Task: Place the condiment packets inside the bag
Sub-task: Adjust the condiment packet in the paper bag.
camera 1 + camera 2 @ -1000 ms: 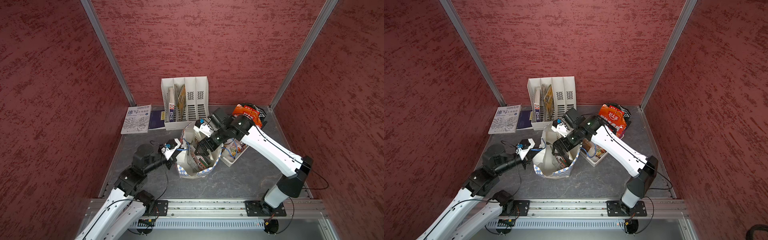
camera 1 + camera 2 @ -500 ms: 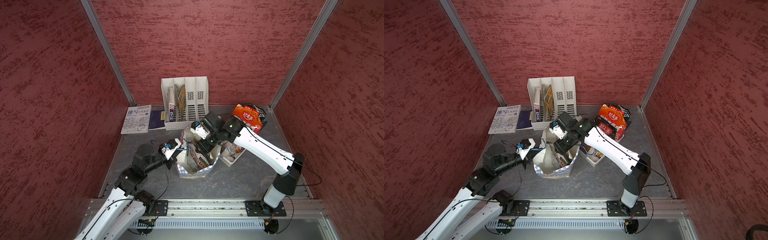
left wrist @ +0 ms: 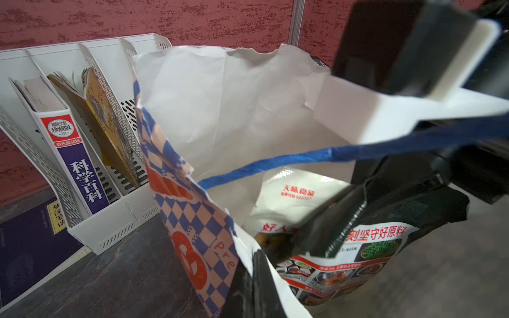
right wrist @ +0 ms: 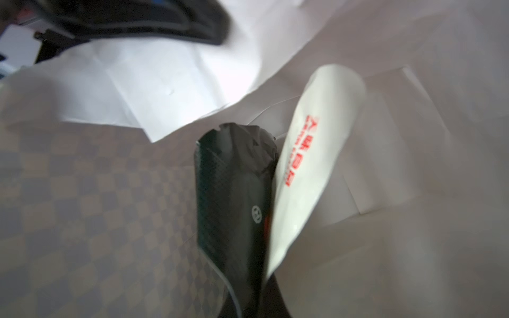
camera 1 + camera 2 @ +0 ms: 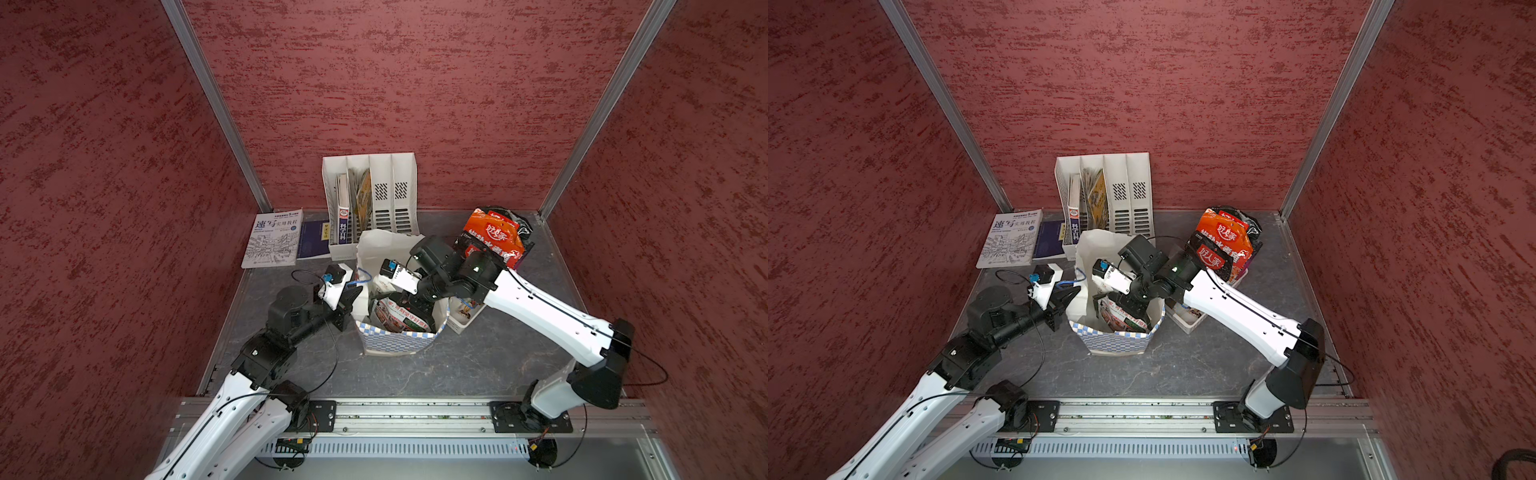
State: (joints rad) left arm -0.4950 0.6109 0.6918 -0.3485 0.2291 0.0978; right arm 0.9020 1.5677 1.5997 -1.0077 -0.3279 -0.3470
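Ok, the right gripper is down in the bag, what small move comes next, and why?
Probably lift the right gripper straight up out of the bag, provided nothing is pinched: its jaws seem shut, packets already lie inside, and an orange packet waits outside. The left gripper pinches the rim, holding the mouth open.

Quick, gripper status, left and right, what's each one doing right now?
Left gripper: shut on the bag rim.
Right gripper: shut, down among the condiment packets; a grip cannot be told.
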